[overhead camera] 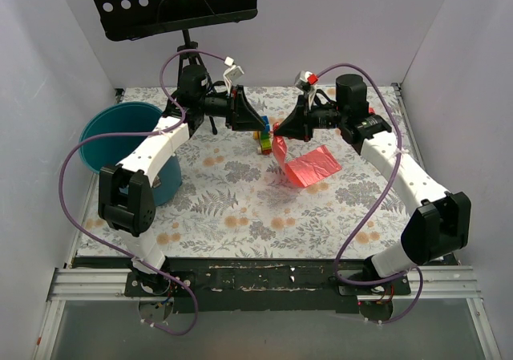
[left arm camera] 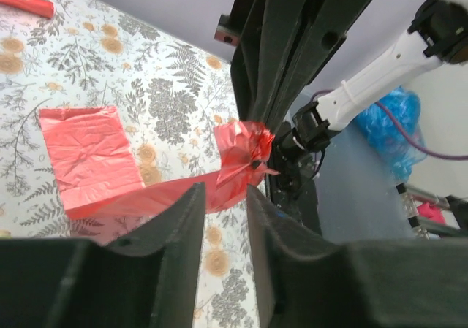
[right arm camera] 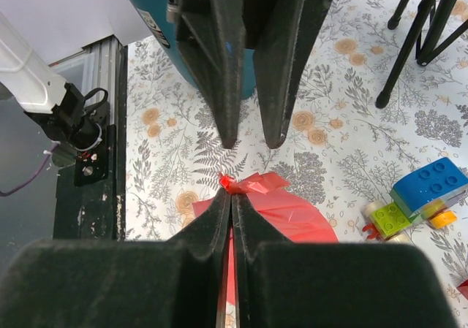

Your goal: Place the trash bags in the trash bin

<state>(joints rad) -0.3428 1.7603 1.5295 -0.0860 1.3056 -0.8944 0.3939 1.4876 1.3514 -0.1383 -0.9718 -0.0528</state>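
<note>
The trash bag (overhead camera: 311,166) is a thin red film, one end lying on the flowered table, the other lifted. My right gripper (overhead camera: 277,129) is shut on its bunched corner; in the right wrist view the tips (right arm camera: 231,193) pinch the red film (right arm camera: 292,215). My left gripper (overhead camera: 262,124) faces it tip to tip and stands open. Seen from the left wrist, the gap of that gripper (left arm camera: 224,191) shows table, and the bag (left arm camera: 88,156) runs just beyond the tips. The left gripper's fingers (right arm camera: 228,123) are just beside the pinched corner. The teal trash bin (overhead camera: 112,135) stands at the far left.
A stack of coloured toy bricks (overhead camera: 264,139) sits just behind the grippers, shown as bricks (right arm camera: 430,185) in the right wrist view. A black music stand (overhead camera: 172,3) on a tripod (right arm camera: 409,43) rises at the back. A red stick (left arm camera: 25,1) lies on the table.
</note>
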